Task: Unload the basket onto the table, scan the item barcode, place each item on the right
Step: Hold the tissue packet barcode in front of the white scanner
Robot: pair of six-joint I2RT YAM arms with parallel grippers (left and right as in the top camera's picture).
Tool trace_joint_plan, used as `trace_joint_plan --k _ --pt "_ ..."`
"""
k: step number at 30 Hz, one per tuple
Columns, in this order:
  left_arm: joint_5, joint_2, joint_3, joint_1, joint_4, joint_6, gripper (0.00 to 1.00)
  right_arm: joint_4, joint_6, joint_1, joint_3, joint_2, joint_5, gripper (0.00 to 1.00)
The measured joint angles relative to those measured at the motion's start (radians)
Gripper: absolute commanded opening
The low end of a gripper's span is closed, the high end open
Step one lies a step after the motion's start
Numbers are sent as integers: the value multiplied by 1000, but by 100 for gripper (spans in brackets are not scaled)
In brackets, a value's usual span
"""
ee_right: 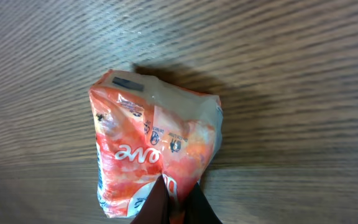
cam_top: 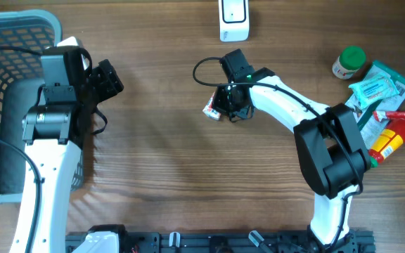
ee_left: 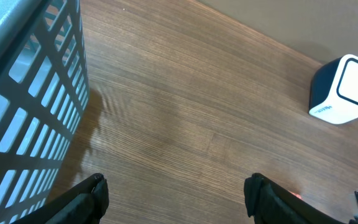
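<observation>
Packet — one, orange — pinched by right claw.

The scanner stands at the far edge of the surface. The packet lies on the surface in front of the scanner, nearer the robot and slightly left of it, with the right claw at the packet's right end. The basket sits far left of the scanner, and the left claw hangs between them. A jar, pouch, tube and bottle cluster well right of the scanner, the jar nearest to it.
</observation>
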State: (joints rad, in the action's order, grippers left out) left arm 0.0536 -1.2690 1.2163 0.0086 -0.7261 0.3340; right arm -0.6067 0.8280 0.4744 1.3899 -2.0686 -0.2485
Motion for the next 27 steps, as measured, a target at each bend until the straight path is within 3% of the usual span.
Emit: trace_joint_plan --k 5,8,12,17,22,24,27 --pt "0 0 0 0 -1 -1 77 95 -139 -42 -1 -8 -166 4" --pt "0 -5 0 0 -15 -13 100 121 -307 -130 -1 7 -391 4" --pt "-2 -31 0 0 -30 -26 100 128 -559 -252 -1 127 -654 4" --pt "-5 -59 0 0 -34 -26 100 225 -678 -302 -1 261 -878 4" --pt "-13 -60 0 0 -42 -26 100 508 -512 -353 -5 275 -1081 4" --pt "-15 -60 0 0 -42 -26 100 624 -358 -373 -5 275 -1132 4" --pt "-15 -60 0 0 -44 -26 100 657 -131 -397 -5 275 -1165 4"
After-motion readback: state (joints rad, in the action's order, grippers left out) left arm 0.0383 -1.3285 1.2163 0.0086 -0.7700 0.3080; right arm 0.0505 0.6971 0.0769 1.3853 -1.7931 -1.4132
